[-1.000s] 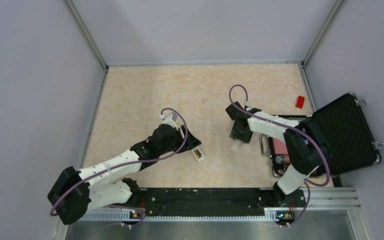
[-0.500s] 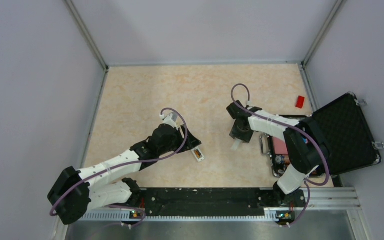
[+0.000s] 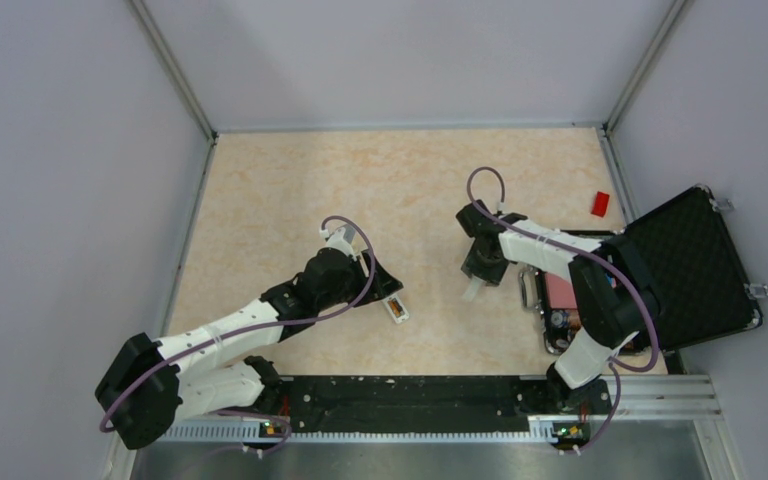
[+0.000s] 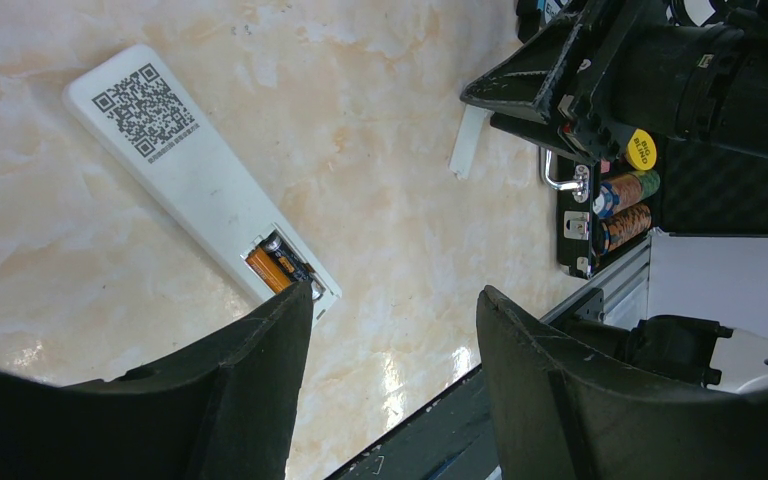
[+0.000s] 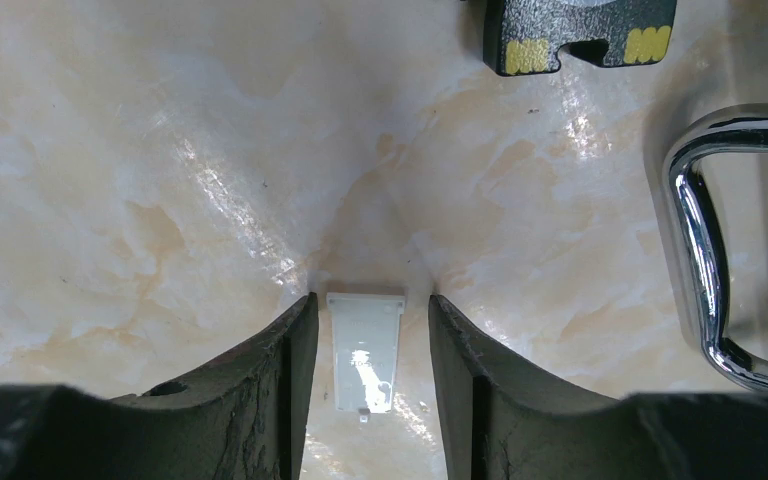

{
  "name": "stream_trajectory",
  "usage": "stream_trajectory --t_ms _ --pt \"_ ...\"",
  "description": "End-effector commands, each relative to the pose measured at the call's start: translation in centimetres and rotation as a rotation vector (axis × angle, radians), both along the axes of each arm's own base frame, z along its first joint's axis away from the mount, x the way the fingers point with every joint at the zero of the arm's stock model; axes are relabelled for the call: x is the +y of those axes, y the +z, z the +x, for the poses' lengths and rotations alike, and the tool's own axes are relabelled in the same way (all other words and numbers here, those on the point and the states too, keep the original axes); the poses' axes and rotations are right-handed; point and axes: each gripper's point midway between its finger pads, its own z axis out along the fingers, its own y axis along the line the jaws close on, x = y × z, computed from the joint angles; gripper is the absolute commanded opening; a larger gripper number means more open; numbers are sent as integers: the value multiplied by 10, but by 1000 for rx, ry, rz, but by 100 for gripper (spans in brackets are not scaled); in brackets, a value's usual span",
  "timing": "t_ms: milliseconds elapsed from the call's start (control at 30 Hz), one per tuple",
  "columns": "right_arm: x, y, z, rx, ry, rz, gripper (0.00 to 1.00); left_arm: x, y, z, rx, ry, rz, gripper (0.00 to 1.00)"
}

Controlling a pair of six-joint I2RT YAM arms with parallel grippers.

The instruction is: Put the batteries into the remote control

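Observation:
The white remote control (image 4: 190, 175) lies face down on the table, its QR label up and its recess uncovered. Two batteries (image 4: 275, 265), orange and black, sit in that recess. My left gripper (image 4: 392, 295) hangs open above the remote, holding nothing; from above it (image 3: 385, 283) hides most of the remote (image 3: 397, 309). A small white battery cover (image 5: 365, 350) lies flat on the table. My right gripper (image 5: 371, 298) is lowered over it, open, one finger on each side with a thin gap to the cover (image 3: 472, 290).
An open black case (image 3: 695, 265) stands at the right, with striped chip rolls (image 4: 625, 190) inside and a chrome handle (image 5: 700, 240) close to my right gripper. A red block (image 3: 600, 203) lies behind the case. A black rail (image 3: 410, 395) runs along the near edge.
My right wrist has shifted slightly to the right over the cover and its fingers have narrowed a little. The left arm and the remote have not moved.

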Motion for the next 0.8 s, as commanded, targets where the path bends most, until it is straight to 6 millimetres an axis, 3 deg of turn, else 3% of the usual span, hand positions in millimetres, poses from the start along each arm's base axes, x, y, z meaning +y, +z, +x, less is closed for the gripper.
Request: stream_trajectory --t_ms 0,133,433,767 --pt "-26 -45 -22 97 -73 -68 44 -6 22 7 -58 4 -54 66" --pt "-23 -48 -23 99 -88 -45 43 -5 21 7 -57 6 -53 66" --pt "-18 -45 -19 94 -82 -21 28 -6 22 7 -60 0 -58 66" --pt "-11 -28 -7 43 -35 5 27 -11 23 7 -63 -19 -66 66"
